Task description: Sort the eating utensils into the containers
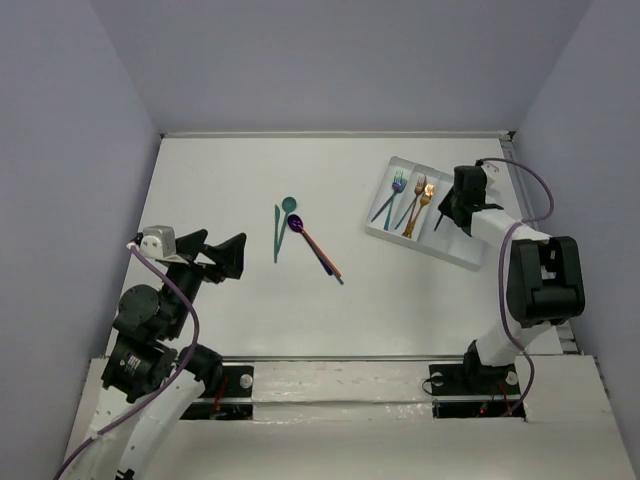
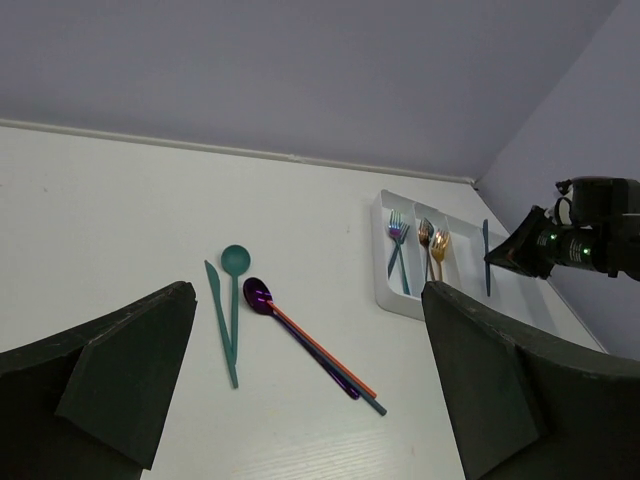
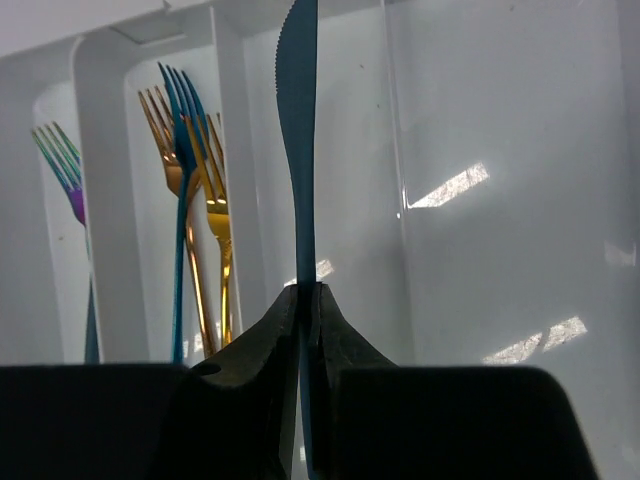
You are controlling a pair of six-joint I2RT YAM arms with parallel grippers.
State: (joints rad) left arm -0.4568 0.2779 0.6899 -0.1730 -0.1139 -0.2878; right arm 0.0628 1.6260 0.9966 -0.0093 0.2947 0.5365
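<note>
My right gripper (image 1: 445, 215) (image 3: 308, 292) is shut on a blue knife (image 3: 298, 140) (image 2: 486, 258), held over a bare compartment of the white tray (image 1: 465, 250) (image 3: 232, 150) (image 2: 383, 290). The compartments to the left hold a rainbow fork (image 3: 60, 165) (image 1: 397, 183), a blue fork (image 3: 183, 150) and gold forks (image 3: 215, 200) (image 1: 420, 200). On the table's middle lie a teal knife (image 1: 277, 232) (image 2: 220, 320), a teal spoon (image 1: 288, 207) (image 2: 235, 262), a purple spoon (image 1: 297, 224) (image 2: 258, 296) and slim orange and dark utensils (image 1: 325, 258) (image 2: 322, 350). My left gripper (image 1: 225, 246) (image 2: 310, 400) hangs open, short of them to the left.
Purple cables (image 1: 185, 310) loop round both arms. The grey walls close the table at the back and the sides. The tray sits at the back right, close to the right wall.
</note>
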